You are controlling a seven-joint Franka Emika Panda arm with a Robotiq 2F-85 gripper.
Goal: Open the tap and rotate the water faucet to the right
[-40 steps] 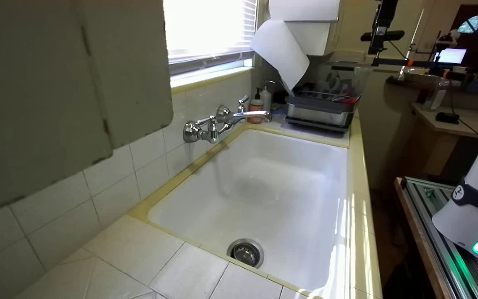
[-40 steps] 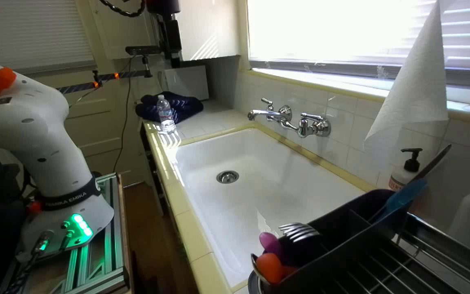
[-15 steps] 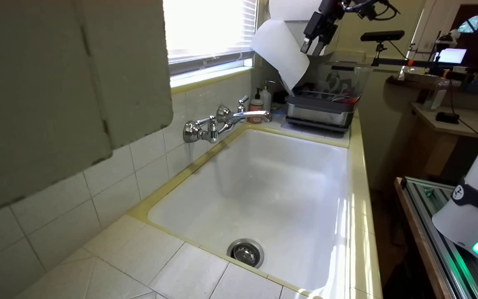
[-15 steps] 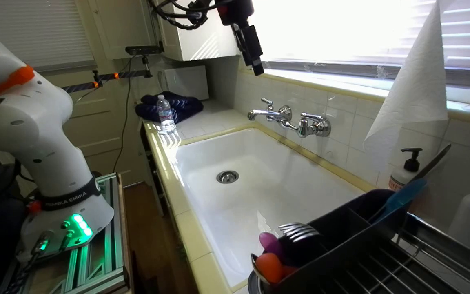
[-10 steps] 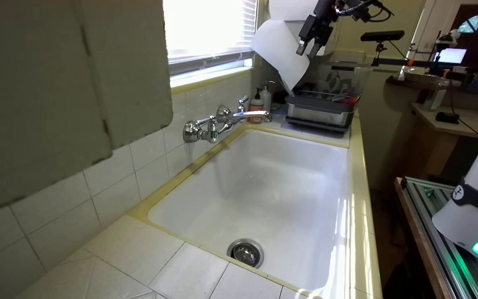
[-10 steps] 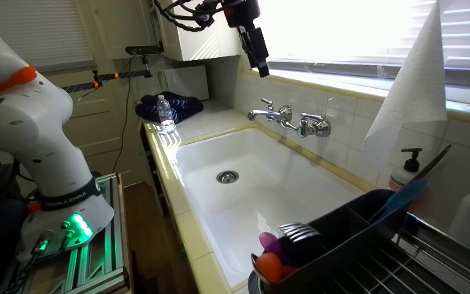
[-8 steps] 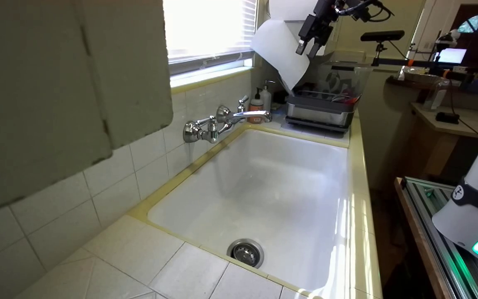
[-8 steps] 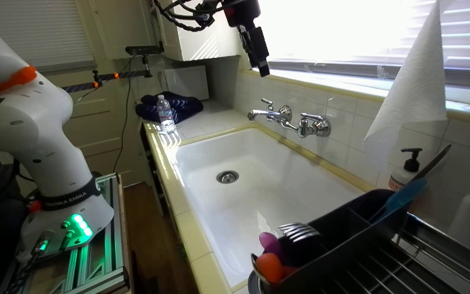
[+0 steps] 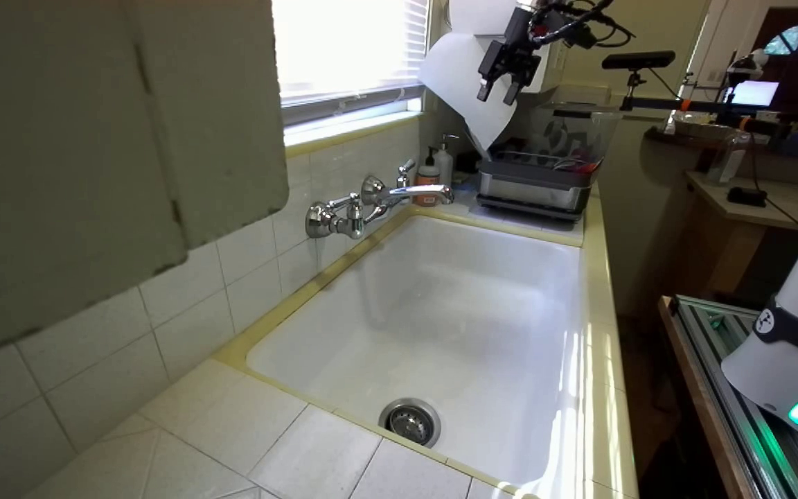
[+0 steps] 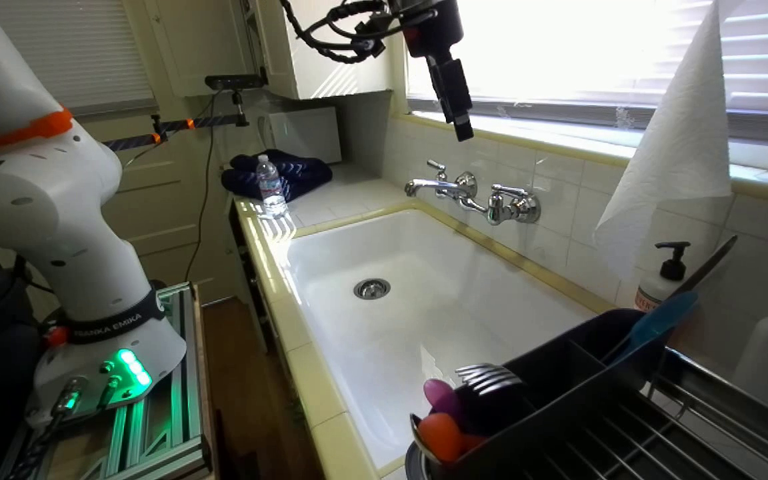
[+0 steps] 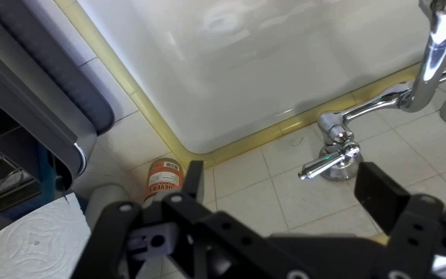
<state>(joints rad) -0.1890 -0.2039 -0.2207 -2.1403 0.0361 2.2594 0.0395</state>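
Lower than a moment ago, the claw [image 9: 499, 94] gapes wide and empty, seemingly approaching the tap [image 11: 325, 163], depth hard to judge, and must next descend around it.

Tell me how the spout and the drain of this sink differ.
Shape: the spout is a slim tube, bent down at its tip; the drain is round.
Pose: the spout juts away from the wall; the drain lies flat in the floor of the sink.
Shade: the spout is bright along its length; the drain is dark in the middle.
Both look like shiny, silvery metal.
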